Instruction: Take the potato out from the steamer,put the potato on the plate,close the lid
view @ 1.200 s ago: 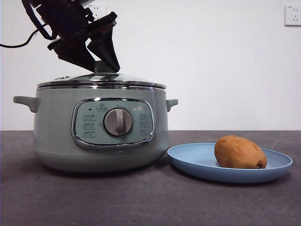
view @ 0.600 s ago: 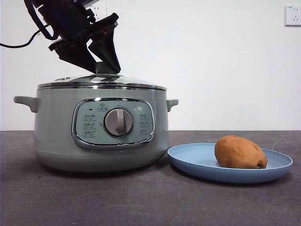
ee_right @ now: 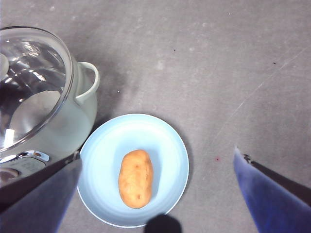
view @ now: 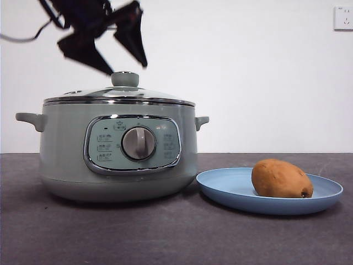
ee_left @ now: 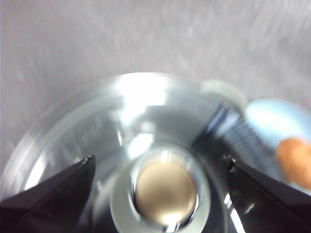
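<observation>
The left gripper is hanging with jaws spread just above the lid, whose knob is sitting free below and between the jaw tips, the lid resting on the steamer. The right gripper is hovering open high over the potato, which is lying on the plate beside the steamer, with bare table beyond it.

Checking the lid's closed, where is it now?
In the front view the lid sits on the steamer, the open left gripper just above its knob.
</observation>
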